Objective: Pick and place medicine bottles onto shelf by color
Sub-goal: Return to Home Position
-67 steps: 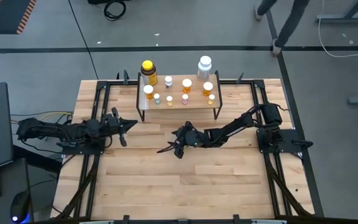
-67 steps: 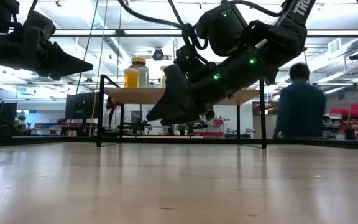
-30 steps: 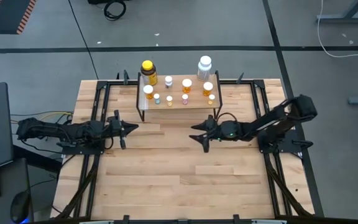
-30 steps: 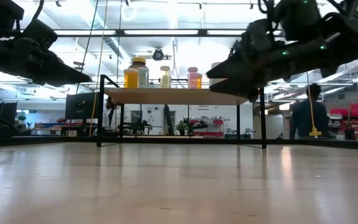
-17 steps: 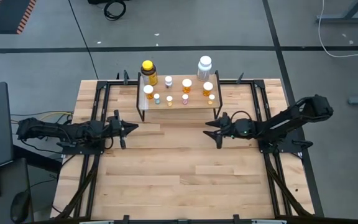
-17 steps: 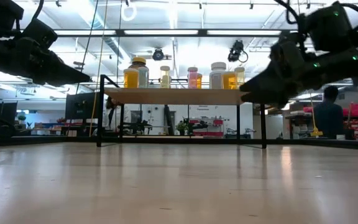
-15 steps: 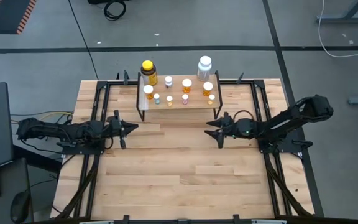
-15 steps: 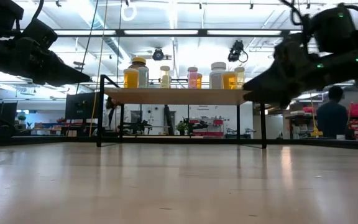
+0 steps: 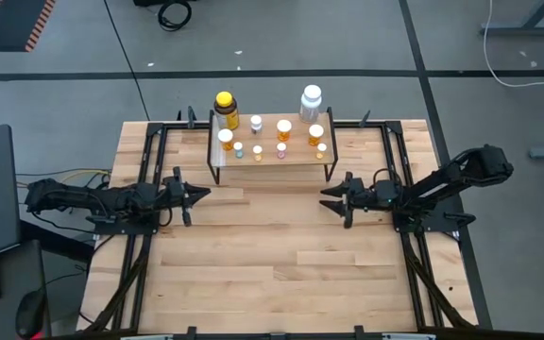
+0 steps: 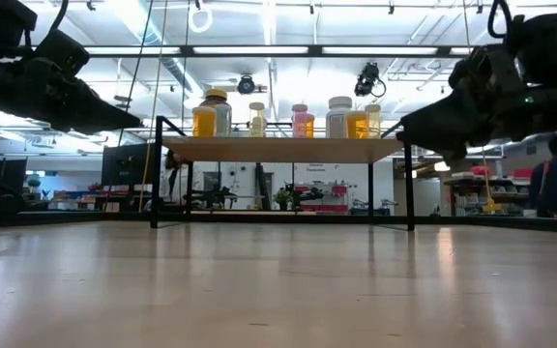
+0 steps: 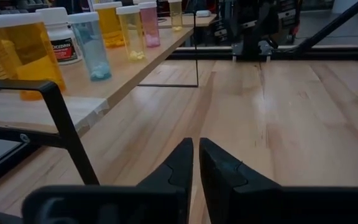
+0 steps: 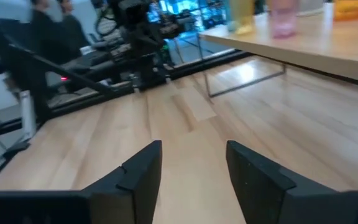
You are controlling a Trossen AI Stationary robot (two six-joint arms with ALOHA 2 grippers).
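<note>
The right gripper point(image 9: 336, 200) hangs low over the table point(image 9: 272, 274) just off the shelf's right front leg. Its fingers are about half open and hold nothing, as the right wrist view point(image 12: 194, 149) shows. The left gripper point(image 9: 201, 192) waits on the opposite side near the left front leg, its fingers closed almost tip to tip and also empty. Between and beyond them stands the shelf point(image 9: 299, 144), and every one of the bottles point(image 9: 283, 127) I can find is on its plank: the big yellow bottle point(image 9: 225, 109) at the far left corner, the big white bottle point(image 9: 311, 99) at the far right, and the small vials in between. No bottle is left on the table, so placing looks finished and only parking the arms seems to remain. I cannot tell whether the colour grouping is as wanted. A person point(image 10: 554, 184) stands in the room beyond the table, well clear. Nothing lies in either arm's way.
</note>
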